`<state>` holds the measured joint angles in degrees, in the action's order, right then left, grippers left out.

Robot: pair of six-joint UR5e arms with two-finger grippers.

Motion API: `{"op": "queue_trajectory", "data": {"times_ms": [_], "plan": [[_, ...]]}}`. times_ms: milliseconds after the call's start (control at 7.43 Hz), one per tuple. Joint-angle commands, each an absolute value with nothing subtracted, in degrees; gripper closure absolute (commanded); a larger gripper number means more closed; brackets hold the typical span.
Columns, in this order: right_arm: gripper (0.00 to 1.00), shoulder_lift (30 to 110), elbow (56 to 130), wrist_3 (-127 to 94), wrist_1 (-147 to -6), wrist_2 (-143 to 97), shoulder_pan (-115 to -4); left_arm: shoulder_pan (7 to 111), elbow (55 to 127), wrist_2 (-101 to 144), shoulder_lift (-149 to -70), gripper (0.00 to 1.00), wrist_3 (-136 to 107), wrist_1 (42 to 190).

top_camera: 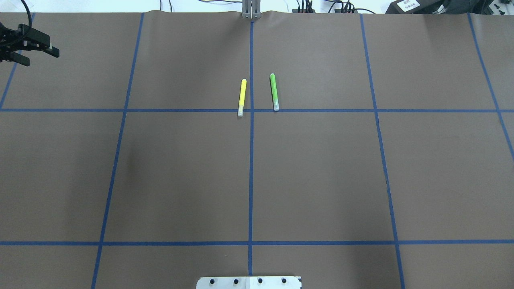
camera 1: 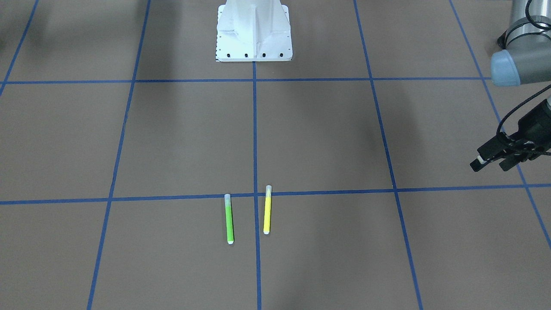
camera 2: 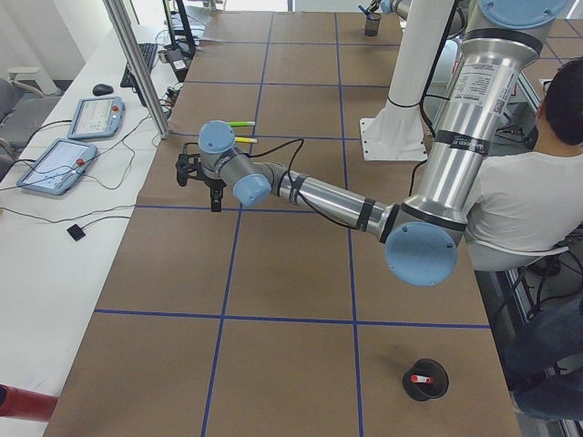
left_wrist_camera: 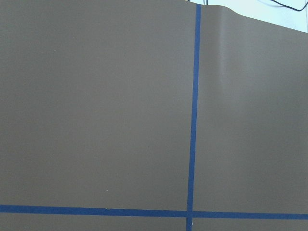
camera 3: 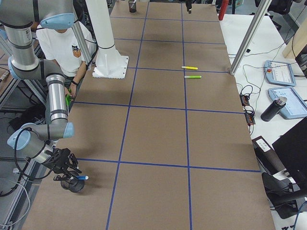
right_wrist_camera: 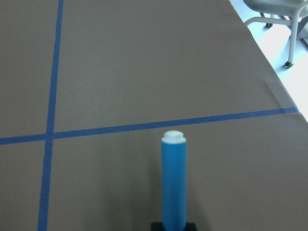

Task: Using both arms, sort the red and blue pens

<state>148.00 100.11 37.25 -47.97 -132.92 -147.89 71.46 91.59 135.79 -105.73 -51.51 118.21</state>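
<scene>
The blue pen (right_wrist_camera: 173, 185) juts forward from my right gripper (right_wrist_camera: 173, 226), which is shut on its lower end. In the exterior right view this gripper (camera 3: 67, 171) holds the blue pen (camera 3: 82, 178) level, just over a black cup (camera 3: 75, 185) near the table's corner. The red pen (camera 2: 420, 378) lies in another black cup (camera 2: 425, 381) at the near end of the exterior left view. My left gripper (camera 1: 490, 166) hovers open and empty over the table's side, far from both cups; it also shows from overhead (top_camera: 40, 57).
A green pen (camera 1: 229, 219) and a yellow pen (camera 1: 267, 211) lie side by side by the centre tape line. The white pedestal (camera 1: 254, 34) stands at the robot's side. A seated person (camera 2: 519, 200) is behind the base. Tablets (camera 2: 55, 164) and cables lie beyond the far edge.
</scene>
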Motion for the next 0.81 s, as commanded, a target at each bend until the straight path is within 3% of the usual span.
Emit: {"op": "queue_trajectory", "data": {"times_ms": [0,404,673], "plan": [[0.0,147.9,100.2,38.4,-48.4,-132.5,-148.3,71.4,92.1,135.8,-105.8,0.02,-52.7,117.8],[0.0,147.7,101.9,38.3,-48.4,-132.4,-148.4,70.1,92.9,135.7,-105.7,0.02,-54.9,117.7],[0.0,146.4,107.9,38.1,-52.8,-131.1,-148.4,69.8,93.0,135.7,-105.7,0.02,-55.0,117.7]]}}
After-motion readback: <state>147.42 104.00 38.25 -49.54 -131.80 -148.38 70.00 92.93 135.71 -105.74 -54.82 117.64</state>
